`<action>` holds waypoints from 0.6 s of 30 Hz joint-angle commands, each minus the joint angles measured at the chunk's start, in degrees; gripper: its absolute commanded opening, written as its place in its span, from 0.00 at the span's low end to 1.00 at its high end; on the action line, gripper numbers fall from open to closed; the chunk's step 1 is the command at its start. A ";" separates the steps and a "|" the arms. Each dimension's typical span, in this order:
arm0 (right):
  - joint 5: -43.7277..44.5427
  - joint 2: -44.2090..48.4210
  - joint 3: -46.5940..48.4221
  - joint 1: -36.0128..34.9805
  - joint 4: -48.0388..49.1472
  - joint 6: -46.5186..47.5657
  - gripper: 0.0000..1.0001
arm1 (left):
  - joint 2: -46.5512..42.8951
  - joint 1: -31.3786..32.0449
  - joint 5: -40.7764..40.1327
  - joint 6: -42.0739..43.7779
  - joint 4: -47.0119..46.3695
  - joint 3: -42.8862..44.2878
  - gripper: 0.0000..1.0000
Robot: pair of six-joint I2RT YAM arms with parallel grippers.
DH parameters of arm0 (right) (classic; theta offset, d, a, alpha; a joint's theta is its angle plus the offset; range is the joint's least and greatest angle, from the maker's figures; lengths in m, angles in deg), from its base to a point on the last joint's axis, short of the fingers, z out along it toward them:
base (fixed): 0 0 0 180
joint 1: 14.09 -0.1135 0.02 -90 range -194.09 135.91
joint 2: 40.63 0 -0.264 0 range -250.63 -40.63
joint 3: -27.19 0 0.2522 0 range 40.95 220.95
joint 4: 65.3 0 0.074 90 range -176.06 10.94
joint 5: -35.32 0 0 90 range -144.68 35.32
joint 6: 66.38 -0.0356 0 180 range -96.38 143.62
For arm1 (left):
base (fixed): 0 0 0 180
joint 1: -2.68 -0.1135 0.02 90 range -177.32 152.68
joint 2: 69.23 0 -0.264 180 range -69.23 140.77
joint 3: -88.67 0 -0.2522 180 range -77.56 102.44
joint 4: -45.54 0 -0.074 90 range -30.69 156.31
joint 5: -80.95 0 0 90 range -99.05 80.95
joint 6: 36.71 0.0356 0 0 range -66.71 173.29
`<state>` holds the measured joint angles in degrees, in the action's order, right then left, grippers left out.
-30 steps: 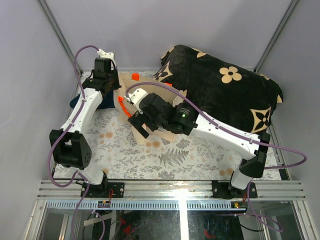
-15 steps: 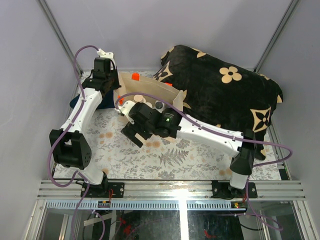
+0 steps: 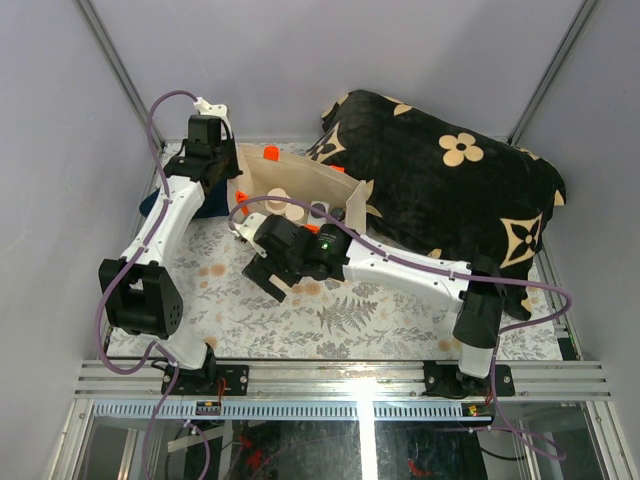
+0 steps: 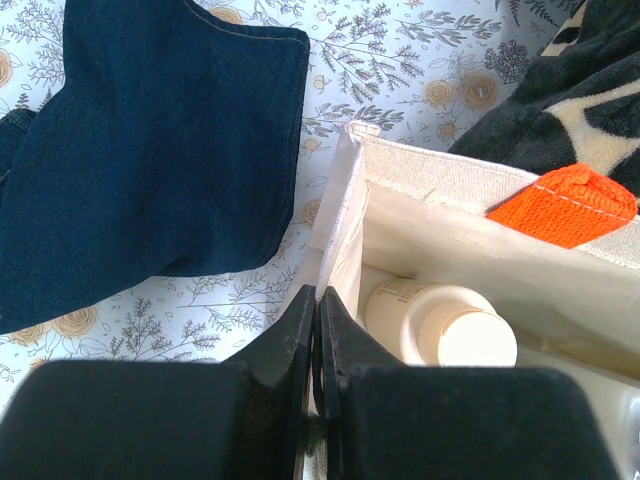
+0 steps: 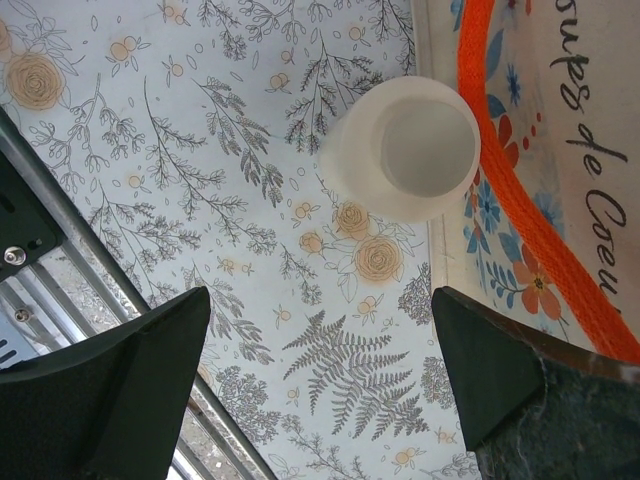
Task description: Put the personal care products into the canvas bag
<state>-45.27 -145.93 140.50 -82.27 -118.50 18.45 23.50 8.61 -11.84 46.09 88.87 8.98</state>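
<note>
The canvas bag (image 3: 300, 184) stands open at the back, with orange handles (image 4: 565, 205). Inside it I see two tan-capped cream bottles (image 3: 284, 206) and two dark-capped bottles (image 3: 327, 211). The left wrist view shows one cream bottle (image 4: 440, 325) in the bag (image 4: 450, 240). My left gripper (image 3: 217, 168) is shut on the bag's left rim, fingertips together (image 4: 316, 312). My right gripper (image 3: 268, 279) is open and empty, low in front of the bag (image 5: 560, 150). Ahead of it (image 5: 320, 370), the pale cylinder (image 5: 405, 150) stands on the table beside the bag's printed front.
A large black flower-patterned cushion (image 3: 450, 175) lies at the back right, against the bag. A dark denim cloth (image 4: 150, 140) lies left of the bag. The table has a floral cover (image 3: 350, 315). A metal rail (image 3: 350, 378) runs along the near edge.
My right arm has drawn back from above the bag toward the front left and come down low. The bag's opening and the bottles in it now show. The left arm has not moved.
</note>
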 commanded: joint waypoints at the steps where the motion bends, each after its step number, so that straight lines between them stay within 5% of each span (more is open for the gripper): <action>1: 0.25 -0.66 0.40 0.54 1.89 -0.63 0.99 | 0.00 -0.83 -0.36 0.35 -1.98 0.82 0.00; 18: -7.65 -1.86 0.43 8.71 2.55 -0.59 1.00 | -0.94 -1.23 0.08 0.54 -1.52 0.11 0.00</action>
<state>-49.64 -146.65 138.21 -73.59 -116.91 17.55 23.32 8.11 -11.56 46.09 88.95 8.98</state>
